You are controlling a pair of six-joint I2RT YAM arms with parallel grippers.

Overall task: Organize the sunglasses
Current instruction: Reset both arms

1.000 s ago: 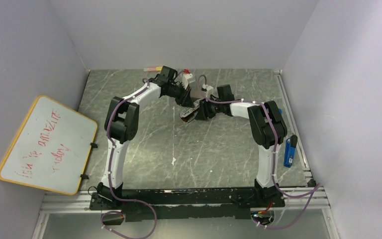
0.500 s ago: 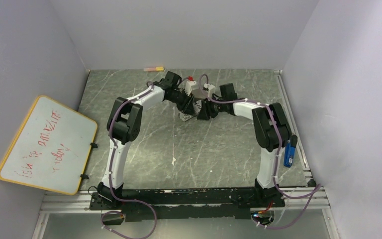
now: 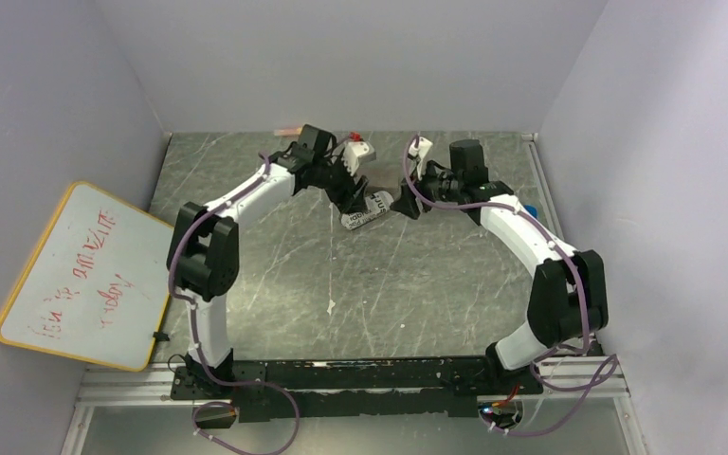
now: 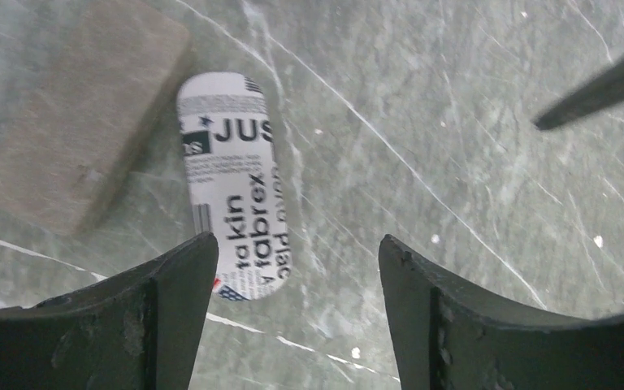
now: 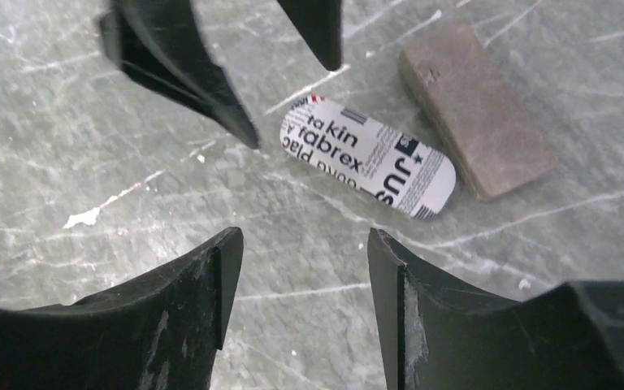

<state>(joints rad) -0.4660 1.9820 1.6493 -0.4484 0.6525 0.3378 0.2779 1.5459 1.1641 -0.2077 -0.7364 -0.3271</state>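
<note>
No sunglasses show in any view. They may be inside one of the cases, but I cannot tell, because both cases look shut.

The printed glasses case [image 4: 231,187] lies flat on the bench [image 3: 389,284], at the far middle. The brown case [image 4: 73,122] lies just beside it, near one rounded end; I cannot tell if they touch.

The left end effector [image 4: 296,248] hangs over the printed case with its fingers spread apart and nothing in them. The right end effector [image 5: 305,240] is also spread wide and holds nothing. It points at the same case from the other side.

Here is what could go wrong, I think:

- The two end effectors are very near each other. If both go down at once, their fingers could bump.
- The printed case has smooth, round ends. A pinch near an end could make it pop out.
- The bench looks smooth. A push from one side could slide the printed case into the brown case and move both.
- If a case gets pulled open too fast, glasses inside could fall out.
</note>
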